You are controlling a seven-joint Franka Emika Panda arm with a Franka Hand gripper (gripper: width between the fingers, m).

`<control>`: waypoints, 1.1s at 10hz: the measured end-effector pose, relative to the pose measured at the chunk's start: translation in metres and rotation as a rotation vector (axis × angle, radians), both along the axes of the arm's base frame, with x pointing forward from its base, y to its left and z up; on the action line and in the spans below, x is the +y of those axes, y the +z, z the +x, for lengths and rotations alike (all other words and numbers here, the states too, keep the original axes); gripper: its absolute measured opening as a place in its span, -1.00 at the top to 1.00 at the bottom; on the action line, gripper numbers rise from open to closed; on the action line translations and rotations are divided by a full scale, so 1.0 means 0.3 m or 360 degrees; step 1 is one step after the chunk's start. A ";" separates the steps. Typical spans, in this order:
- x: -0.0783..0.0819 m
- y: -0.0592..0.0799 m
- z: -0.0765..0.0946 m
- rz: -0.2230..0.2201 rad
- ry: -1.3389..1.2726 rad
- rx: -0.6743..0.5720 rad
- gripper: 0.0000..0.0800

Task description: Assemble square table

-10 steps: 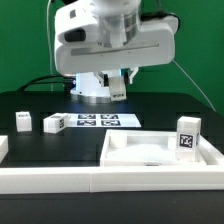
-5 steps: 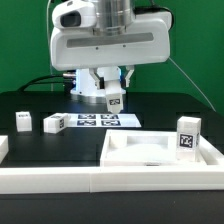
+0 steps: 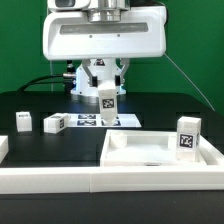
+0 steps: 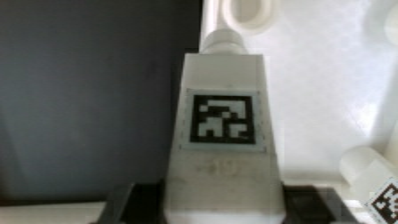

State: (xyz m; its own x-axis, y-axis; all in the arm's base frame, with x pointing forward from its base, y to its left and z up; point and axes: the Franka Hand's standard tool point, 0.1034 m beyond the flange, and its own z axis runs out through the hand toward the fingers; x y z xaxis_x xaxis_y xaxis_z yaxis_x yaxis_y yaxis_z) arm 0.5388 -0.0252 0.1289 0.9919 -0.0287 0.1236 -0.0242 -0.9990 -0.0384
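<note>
My gripper (image 3: 107, 93) hangs over the back of the table, shut on a white tagged leg block (image 3: 107, 104) that points straight down above the marker board (image 3: 98, 121). In the wrist view this leg (image 4: 222, 120) runs away from the camera between my dark fingers (image 4: 139, 200), tag facing the lens. The square table top (image 3: 128, 149), a white tray with a raised rim, lies at the front right. A further leg (image 3: 187, 135) stands upright at its right rim. Two more legs (image 3: 23, 120) (image 3: 55, 123) are at the exterior view's left.
A long white rail (image 3: 50, 177) runs along the front edge, with a short white piece (image 3: 3, 148) at the far left. The arm's base and cables (image 3: 45, 82) sit at the back. Part of another tagged leg (image 4: 377, 178) shows beside my gripper in the wrist view.
The wrist has turned and squared up to the camera. The held leg has shifted toward the exterior view's left and now hangs vertical instead of tilted.
</note>
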 end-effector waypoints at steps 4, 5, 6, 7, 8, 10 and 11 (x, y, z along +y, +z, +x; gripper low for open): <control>-0.024 0.011 0.050 -0.0124 -0.0023 -0.0441 0.27; -0.012 0.002 0.046 -0.0115 -0.0014 -0.0414 0.27; -0.015 0.003 0.047 -0.0116 -0.0015 -0.0415 0.27; -0.015 0.002 0.046 -0.0116 -0.0016 -0.0413 0.27; -0.015 0.001 0.046 -0.0116 -0.0015 -0.0413 0.27; -0.016 -0.008 0.056 -0.0122 -0.0002 -0.0410 0.27; -0.024 -0.004 0.083 -0.0131 0.0023 -0.0417 0.27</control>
